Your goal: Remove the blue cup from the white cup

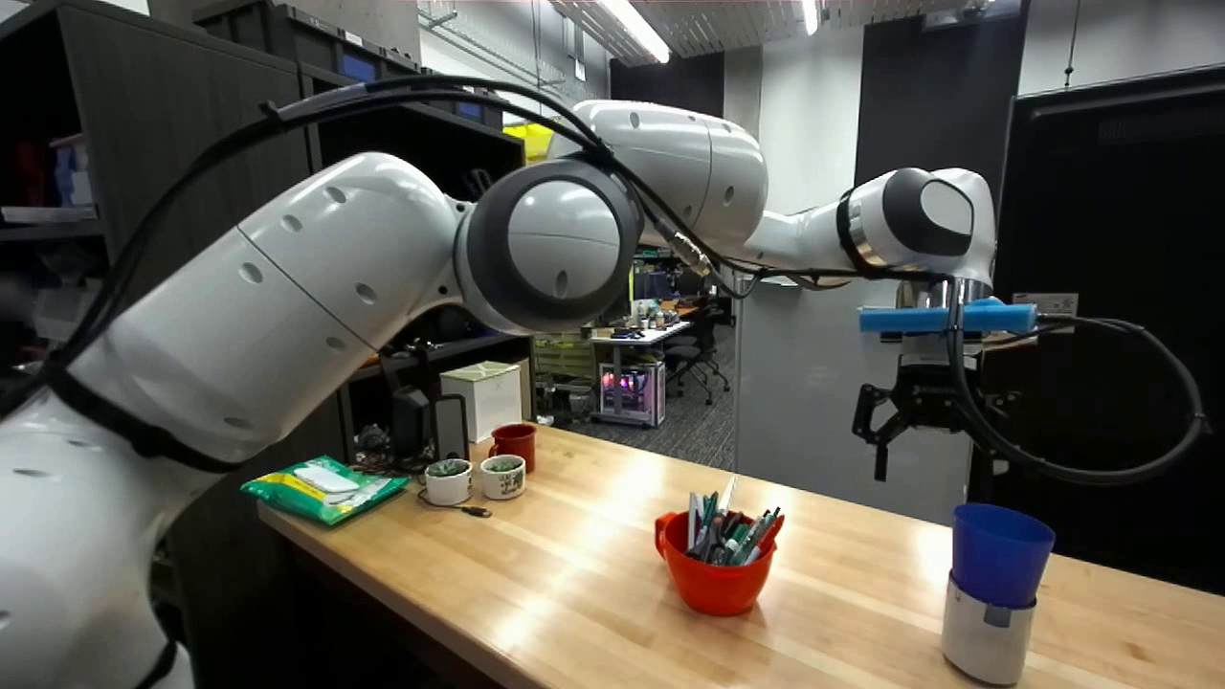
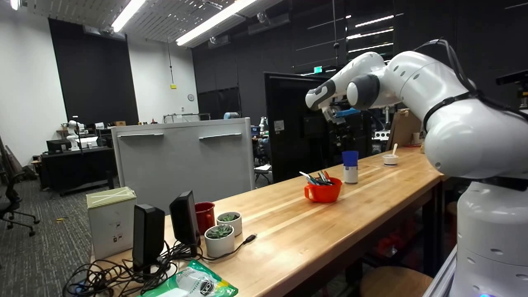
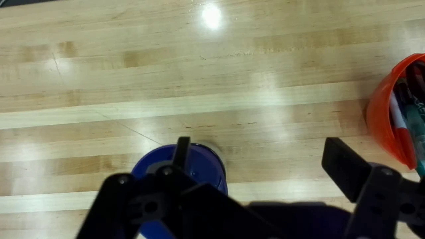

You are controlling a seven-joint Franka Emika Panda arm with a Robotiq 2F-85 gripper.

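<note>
1. Counter point(image 1: 574, 536): light wood, strip construction.
2. Directly on it: white cup point(image 1: 986, 639), upright; red bowl point(image 1: 718, 582).
3. At one end: two plant pots point(image 2: 220, 246), red mug point(image 2: 204, 216), two black speakers point(image 2: 148, 236), white box point(image 2: 110, 225), green packet point(image 1: 325, 505), tangled cables point(image 2: 99, 280).
4. Past the white cup: white tub point(image 2: 390, 161), apparently holding a spoon point(image 2: 394, 149).

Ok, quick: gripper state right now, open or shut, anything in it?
Gripper: open, fingers wide apart, holding nothing; the blue cup sits lower, in the white cup.

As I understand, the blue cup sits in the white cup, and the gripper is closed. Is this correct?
Not quite: the gripper is open; the wrist view shows its jaws apart. The blue cup does sit in the white cup.
</note>
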